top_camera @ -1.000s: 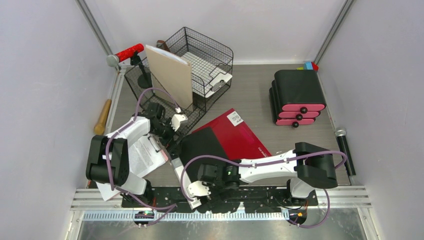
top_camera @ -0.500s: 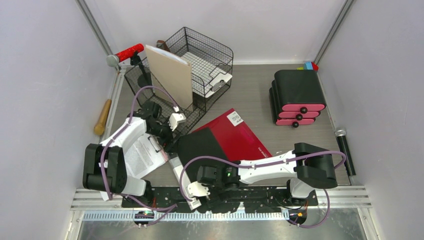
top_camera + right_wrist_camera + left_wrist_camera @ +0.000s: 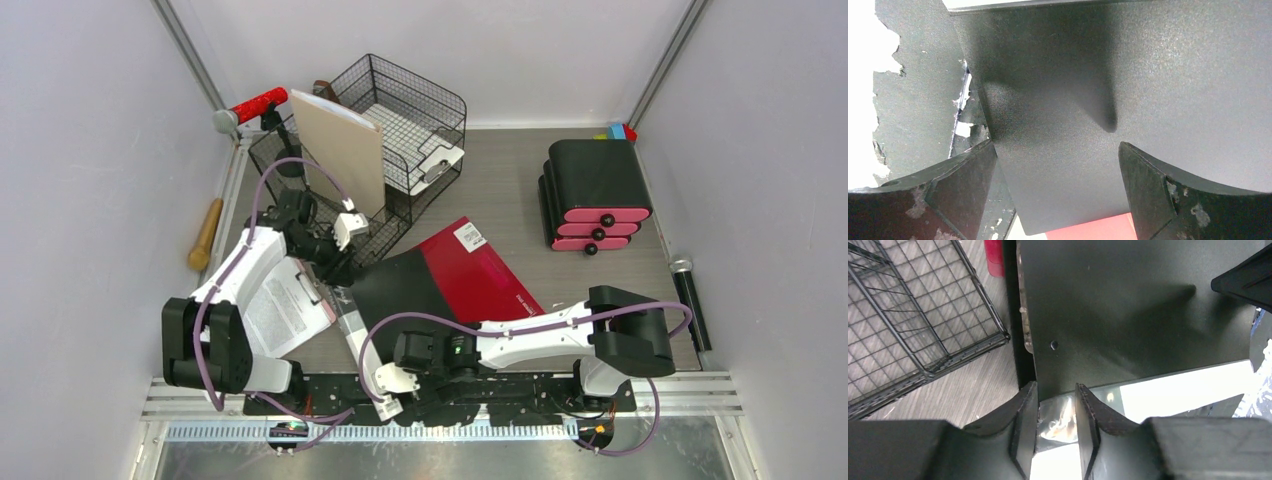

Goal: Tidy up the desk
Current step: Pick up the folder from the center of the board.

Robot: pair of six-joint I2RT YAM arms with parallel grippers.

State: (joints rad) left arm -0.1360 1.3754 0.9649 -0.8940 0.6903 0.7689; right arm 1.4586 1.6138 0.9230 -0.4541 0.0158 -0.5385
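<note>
Folder corner between close-set fingers of left hand, rack alongside.

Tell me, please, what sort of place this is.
Probably a mock office set in a robot test booth: wire-mesh tray rack, pink-fronted drawer unit and red folder on a wood-grain desk.

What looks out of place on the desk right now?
The red and black folders lie skewed across the desk. A tan folder stands on edge against the wire-mesh rack instead of lying in a tray. Clipped papers lie crooked at the near-left corner.
</note>
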